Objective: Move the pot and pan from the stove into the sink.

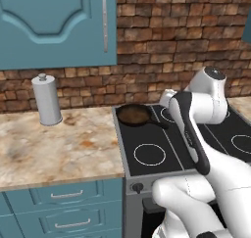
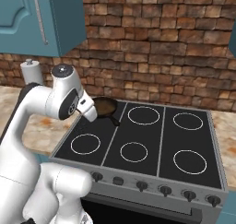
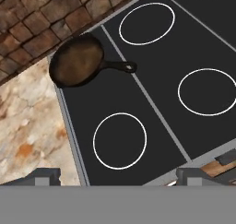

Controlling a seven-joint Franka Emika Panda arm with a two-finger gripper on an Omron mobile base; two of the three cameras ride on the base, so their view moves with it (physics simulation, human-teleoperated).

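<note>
The pan (image 1: 133, 114) (image 2: 105, 106) (image 3: 76, 60) is shallow and brown inside, with a long thin black handle (image 3: 122, 66). It rests on the back left burner of the stove (image 1: 147, 171) (image 2: 152, 140) (image 3: 156, 103), a black glass cooktop with white rings. My gripper (image 3: 119, 178) hovers open above the front left burner, its fingertips (image 3: 46, 177) far apart and nothing between them. The pan lies ahead of it, untouched. The pot and the sink are out of view.
A white cylindrical canister (image 1: 46, 101) (image 2: 30, 71) stands on the marble counter (image 1: 54, 144) left of the stove, by the brick wall. Blue cabinets (image 1: 54, 26) hang above it. Dark knobs (image 2: 142, 185) line the range front. More counter (image 2: 229, 121) lies right of the stove.
</note>
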